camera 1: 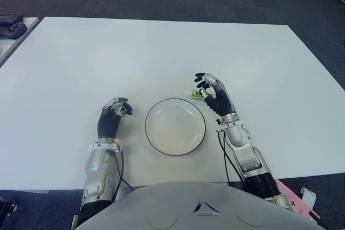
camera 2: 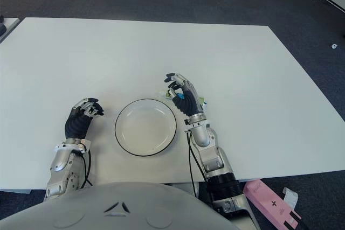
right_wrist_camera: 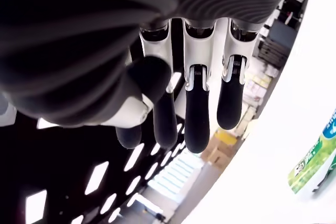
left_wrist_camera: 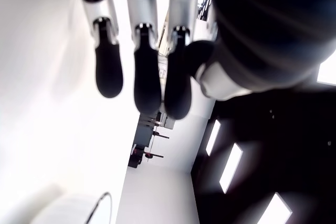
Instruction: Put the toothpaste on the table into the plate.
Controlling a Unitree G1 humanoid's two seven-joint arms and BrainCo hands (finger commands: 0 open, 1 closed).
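A white plate with a dark rim (camera 1: 176, 99) sits on the white table (camera 1: 161, 52) in front of me. The toothpaste (camera 1: 192, 94), a small green and white tube, lies flat on the table just beyond the plate's right rim. My right hand (camera 1: 205, 86) hovers over it and hides most of the tube. In the right wrist view the toothpaste (right_wrist_camera: 311, 165) lies off to one side of the fingers (right_wrist_camera: 197, 124), which hang relaxed and hold nothing. My left hand (camera 1: 119, 106) shows to the left of the plate, fingers loosely bent, holding nothing.
Dark objects (camera 1: 11, 25) lie on a neighbouring table at the far left. A pink box (camera 2: 269, 200) lies on the floor at the lower right. Dark carpet surrounds the table.
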